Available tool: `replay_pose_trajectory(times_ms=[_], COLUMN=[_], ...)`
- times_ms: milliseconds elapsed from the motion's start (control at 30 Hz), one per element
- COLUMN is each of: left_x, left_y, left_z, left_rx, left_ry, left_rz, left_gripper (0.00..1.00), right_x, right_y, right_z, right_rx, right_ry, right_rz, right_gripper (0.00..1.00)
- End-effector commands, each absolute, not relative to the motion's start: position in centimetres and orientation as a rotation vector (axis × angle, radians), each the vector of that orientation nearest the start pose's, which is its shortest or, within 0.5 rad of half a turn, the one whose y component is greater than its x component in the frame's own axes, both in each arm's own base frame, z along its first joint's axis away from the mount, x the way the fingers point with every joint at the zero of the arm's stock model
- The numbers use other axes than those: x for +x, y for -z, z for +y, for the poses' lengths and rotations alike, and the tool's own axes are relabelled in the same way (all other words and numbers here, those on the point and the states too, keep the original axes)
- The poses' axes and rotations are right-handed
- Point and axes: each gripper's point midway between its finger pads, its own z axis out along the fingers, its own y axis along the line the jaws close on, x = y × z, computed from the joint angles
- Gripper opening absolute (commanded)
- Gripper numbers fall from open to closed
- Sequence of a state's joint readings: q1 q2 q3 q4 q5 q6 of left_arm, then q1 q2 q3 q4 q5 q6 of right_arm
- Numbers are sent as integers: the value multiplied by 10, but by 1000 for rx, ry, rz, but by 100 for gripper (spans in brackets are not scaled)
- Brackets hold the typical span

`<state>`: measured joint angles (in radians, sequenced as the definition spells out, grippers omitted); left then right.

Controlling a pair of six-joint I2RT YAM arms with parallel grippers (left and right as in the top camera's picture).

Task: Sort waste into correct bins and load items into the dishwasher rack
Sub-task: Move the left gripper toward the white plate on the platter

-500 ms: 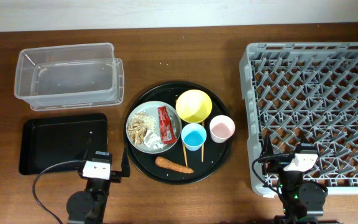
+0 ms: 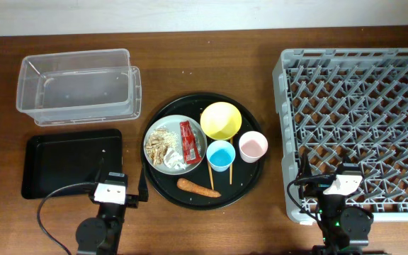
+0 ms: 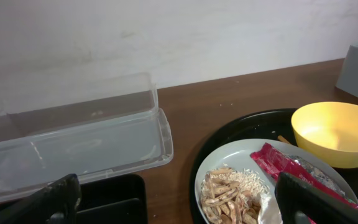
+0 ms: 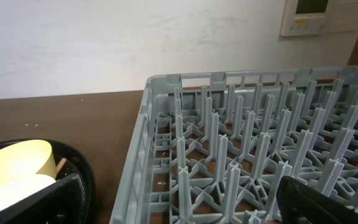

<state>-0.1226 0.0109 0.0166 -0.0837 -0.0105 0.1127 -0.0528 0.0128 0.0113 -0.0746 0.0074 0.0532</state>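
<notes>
Currently both arms sit at the near edge of the table point(image 2: 190, 78), one on each side. The left gripper point(image 3: 176, 186) has its jaws spread wide, a finger at each lower corner of its wrist view, with nothing held between them. It sits by the gap between the flat tray point(image 2: 62, 163) and the round tray point(image 2: 241, 185). The right gripper point(image 4: 179, 186) is likewise spread wide and holds nothing, at the near left corner of the rack point(image 2: 280, 127).

The rack takes up the right side of the table. The tub point(image 2: 76, 54) stands at the far left, with the flat tray just in front of it. The round tray lies in the middle, between the flat tray and the rack.

On the round tray, the plate point(image 2: 179, 122) is at the left. It carries the scraps point(image 2: 163, 144) on its left half, the wrapper point(image 2: 188, 139) lying lengthwise on its right half, and the tissue point(image 2: 178, 163) at its near edge. The bowl point(image 2: 222, 120) stands upright just beside the plate, on the far side. The blue cup point(image 2: 220, 155) is in front of the bowl, and the pink cup point(image 2: 253, 146) is just to its right. The carrot point(image 2: 197, 188) lies on its side near the tray's front rim. The chopsticks point(image 2: 210, 173) lie flat, one running from beside the bowl past the blue cup towards the carrot, the other showing just in front of the blue cup
</notes>
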Motion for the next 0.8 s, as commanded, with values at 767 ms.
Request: replay_pose_trajectory(times_ms=[767], left_x=[245], left_y=[-156], left_z=[-26], left_rx=[135], left_ry=[24], left_rz=[1649], left_gripper=[99], right_x=[245], right_y=[-160], right_z=[-16], right_rx=[104], right_ry=[6], right_rz=[1637], right_gripper=[98])
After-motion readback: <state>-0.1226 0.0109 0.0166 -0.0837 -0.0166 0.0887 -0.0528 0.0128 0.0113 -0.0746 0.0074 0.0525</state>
